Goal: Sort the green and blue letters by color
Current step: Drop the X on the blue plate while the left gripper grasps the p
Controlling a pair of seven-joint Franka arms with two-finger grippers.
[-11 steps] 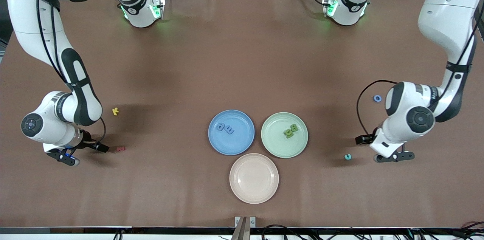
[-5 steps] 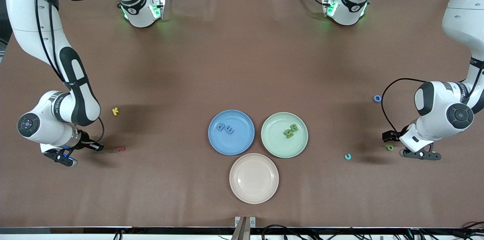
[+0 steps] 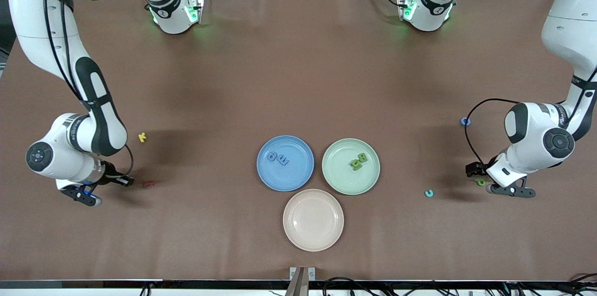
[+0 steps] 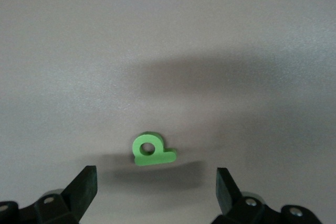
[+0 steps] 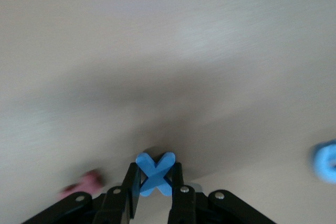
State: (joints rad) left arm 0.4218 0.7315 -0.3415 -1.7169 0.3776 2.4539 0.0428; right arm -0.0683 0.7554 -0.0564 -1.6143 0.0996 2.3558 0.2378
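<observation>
Partly sorted: blue plate point(image 3: 285, 178) mid-frame holds two blue letters point(image 3: 278, 159), green plate point(image 3: 350, 182) two green ones point(image 3: 358, 161); lower right, the left gripper point(image 4: 155, 187) gapes over a green P point(image 4: 151, 150); lower left, the right gripper point(image 5: 155, 190) clenches a blue X point(image 5: 155, 173).

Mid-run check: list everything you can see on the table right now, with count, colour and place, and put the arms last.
plates: 3; blue plate, green plate, pale pink plate nearest the front camera.
blue letters on blue plate: 2.
green letters on green plate: 2, olive.
green P: 1, on table at the left arm's end.
blue ring letter: 1, same end, farther from the camera.
teal letter: 1, near green P.
yellow letter: 1, right arm's end.
red letter: 1, right arm's end.
blue X: 1, in right gripper.
left gripper: open over green P.
right gripper: shut on blue X.
</observation>
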